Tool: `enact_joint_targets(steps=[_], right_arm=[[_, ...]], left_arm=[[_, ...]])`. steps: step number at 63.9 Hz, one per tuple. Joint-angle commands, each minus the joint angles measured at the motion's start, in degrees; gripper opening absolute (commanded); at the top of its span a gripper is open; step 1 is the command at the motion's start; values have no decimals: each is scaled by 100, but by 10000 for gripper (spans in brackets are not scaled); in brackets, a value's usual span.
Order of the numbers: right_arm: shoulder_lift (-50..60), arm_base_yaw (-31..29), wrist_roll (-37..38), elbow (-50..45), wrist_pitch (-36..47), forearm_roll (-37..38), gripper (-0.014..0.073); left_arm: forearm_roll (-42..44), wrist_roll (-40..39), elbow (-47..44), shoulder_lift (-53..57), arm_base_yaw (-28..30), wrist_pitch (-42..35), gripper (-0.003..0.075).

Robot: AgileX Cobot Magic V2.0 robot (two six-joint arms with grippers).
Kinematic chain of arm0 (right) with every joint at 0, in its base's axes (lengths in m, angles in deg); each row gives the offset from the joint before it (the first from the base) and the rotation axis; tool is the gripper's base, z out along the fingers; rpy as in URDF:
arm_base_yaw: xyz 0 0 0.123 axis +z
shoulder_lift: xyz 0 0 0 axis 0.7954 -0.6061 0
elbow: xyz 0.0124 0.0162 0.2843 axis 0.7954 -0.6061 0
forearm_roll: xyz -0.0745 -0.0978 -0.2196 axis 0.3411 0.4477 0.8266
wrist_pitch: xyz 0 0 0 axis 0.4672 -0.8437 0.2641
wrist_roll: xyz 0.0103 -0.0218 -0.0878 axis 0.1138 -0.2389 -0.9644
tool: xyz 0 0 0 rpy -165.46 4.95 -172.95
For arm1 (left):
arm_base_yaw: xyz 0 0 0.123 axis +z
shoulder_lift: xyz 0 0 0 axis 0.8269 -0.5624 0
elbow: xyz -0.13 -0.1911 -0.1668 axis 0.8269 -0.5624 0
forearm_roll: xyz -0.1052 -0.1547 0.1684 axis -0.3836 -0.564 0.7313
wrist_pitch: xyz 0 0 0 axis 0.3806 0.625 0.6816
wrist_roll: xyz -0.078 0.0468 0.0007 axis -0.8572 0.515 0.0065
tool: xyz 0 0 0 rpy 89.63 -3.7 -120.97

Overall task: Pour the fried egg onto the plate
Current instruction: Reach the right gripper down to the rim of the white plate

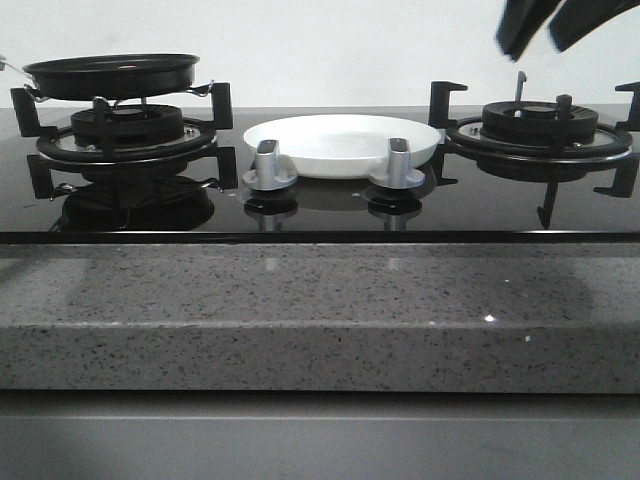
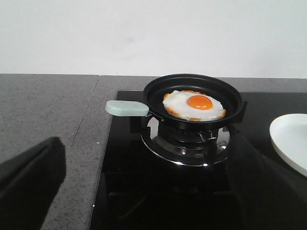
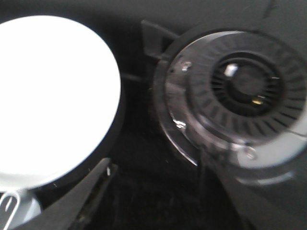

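Granite worktop front edge nearest, glass hob behind it, two silver knobs at hob front. Plate mid-hob just behind knobs, between the burners, bare. Fried egg flat in black pan on left burner, yolk up; pale green handle sticking out toward worktop's left edge. Nothing gripped yet.

Left gripper: only dark finger edges at frame sides in wrist view, spread wide, well short of handle. Right gripper: two dark fingers above right burner, look parted; exact gap hard to tell, holding nothing.

Risks, judged from layout:
- Short rounded handle: off-centre pinch could let pan roll in the gripper on lift.
- Pan support prongs close under pan rim: could snag and jolt egg out early.
- Plate shallow and glossy: steep tilt could slide egg past rim onto glass or knobs.
- Egg might stick, then drop suddenly.
- Right arm near plate: collision path if pan swings across.
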Motion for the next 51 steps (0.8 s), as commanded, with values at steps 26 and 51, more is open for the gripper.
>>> enact_joint_targets(steps=[26,51], right_arm=[[-2497,9,-704,3839,-2425,-675,389],[-3576,9,-773,5249,-3304,-847,389]], left_arm=[[-18,-51,219,-9,-31,-489,671],[-18,-51,219,-9,-31,-489,671]])
